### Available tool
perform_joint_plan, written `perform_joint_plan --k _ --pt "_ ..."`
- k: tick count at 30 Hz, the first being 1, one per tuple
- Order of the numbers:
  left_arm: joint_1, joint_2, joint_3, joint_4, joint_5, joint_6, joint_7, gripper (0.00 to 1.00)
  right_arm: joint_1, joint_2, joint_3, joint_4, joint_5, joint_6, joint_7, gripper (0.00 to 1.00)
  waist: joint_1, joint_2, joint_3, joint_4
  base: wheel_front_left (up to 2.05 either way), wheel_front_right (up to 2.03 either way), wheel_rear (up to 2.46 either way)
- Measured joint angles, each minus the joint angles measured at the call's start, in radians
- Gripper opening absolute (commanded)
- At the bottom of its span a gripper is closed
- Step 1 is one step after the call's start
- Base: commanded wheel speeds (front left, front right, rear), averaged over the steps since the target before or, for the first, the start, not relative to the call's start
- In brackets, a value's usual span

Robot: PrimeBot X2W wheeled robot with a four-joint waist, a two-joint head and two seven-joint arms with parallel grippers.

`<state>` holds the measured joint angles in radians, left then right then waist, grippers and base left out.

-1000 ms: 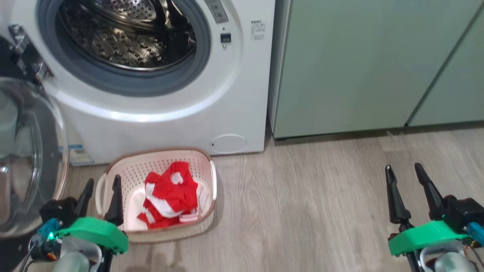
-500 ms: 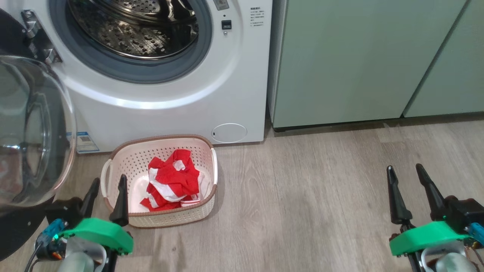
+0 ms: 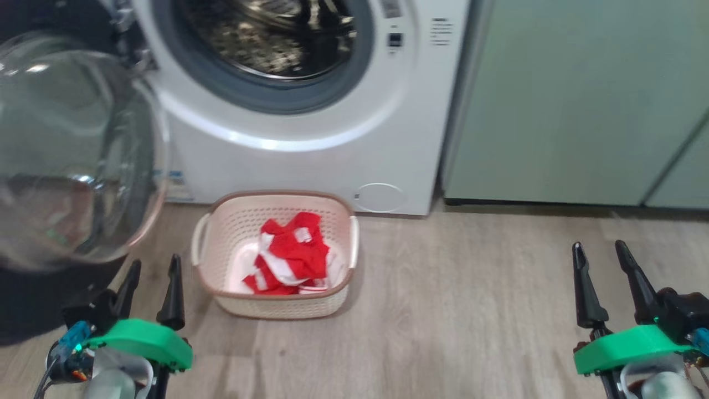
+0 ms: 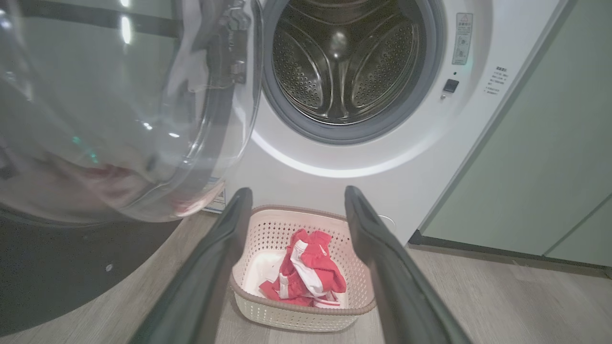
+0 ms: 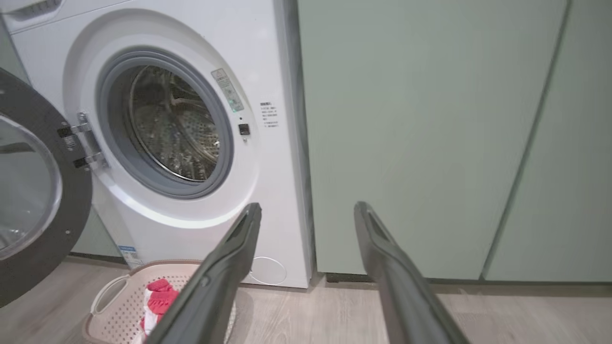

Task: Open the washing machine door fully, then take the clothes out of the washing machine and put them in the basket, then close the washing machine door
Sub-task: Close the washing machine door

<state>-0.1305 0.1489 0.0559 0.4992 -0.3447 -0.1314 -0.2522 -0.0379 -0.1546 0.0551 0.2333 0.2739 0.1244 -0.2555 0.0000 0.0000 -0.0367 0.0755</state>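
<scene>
The white washing machine [image 3: 310, 149] stands with its door [image 3: 72, 149] swung wide open to the left, its clear dome facing me. Its steel drum [image 4: 342, 62] looks bare inside. On the floor in front sits the cream basket [image 3: 221, 244] with the red and white clothes [image 3: 291, 255] heaped in it. My left gripper [image 3: 150, 274] hovers open and holds nothing, low at the left just left of the basket and below the door. My right gripper [image 3: 601, 257] is open too, far right over bare floor. The left wrist view looks over the basket [image 4: 267, 229] and clothes [image 4: 308, 272].
Pale green cabinets [image 3: 581, 105] stand right of the machine. Wood-look floor [image 3: 471, 310] stretches between the basket and my right gripper. The open door [image 5: 33, 191] juts out over the floor at the left.
The camera has shifted: the machine, door and basket now sit further right in the picture. Both grippers stay open and in the same corners.
</scene>
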Motion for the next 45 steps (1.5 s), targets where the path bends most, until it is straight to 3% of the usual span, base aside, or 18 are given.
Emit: perform_joint_plan --k 23,40,42,43,44,45 --pt "-0.038 -0.014 0.070 0.023 0.036 0.001 0.000 1.00 -0.015 0.022 0.009 -0.004 0.000 0.000 0.000 1.00 0.0000 0.0000 0.027 0.393 0.00 0.00 0.00" --pt "-0.031 -0.058 0.200 -0.038 0.048 0.008 0.000 1.00 -0.130 -0.005 0.100 0.037 0.011 0.000 0.000 1.00 0.0000 0.0000 0.083 0.445 0.00 0.00 0.00" --pt "-0.028 -0.063 0.221 -0.044 0.044 0.008 0.000 0.45 -0.130 -0.005 0.101 0.039 0.014 0.000 0.000 1.00 0.0000 0.0000 0.083 0.444 0.00 0.00 0.00" --pt "-0.025 -0.065 0.231 -0.045 0.035 0.008 0.000 0.09 -0.130 -0.005 0.102 0.039 0.017 0.000 0.000 1.00 0.0000 0.0000 0.083 0.444 0.00 0.00 0.00" --pt "-0.024 -0.067 0.246 -0.045 0.017 0.007 0.000 0.00 -0.130 -0.005 0.102 0.039 0.018 0.000 0.000 1.00 0.0000 0.0000 0.082 0.443 0.00 0.00 0.00" --pt "-0.024 -0.069 0.259 -0.042 -0.007 0.007 0.000 0.00 -0.130 -0.005 0.102 0.040 0.018 0.000 0.000 1.00 0.0000 0.0000 0.081 0.443 0.00 0.00 0.00"
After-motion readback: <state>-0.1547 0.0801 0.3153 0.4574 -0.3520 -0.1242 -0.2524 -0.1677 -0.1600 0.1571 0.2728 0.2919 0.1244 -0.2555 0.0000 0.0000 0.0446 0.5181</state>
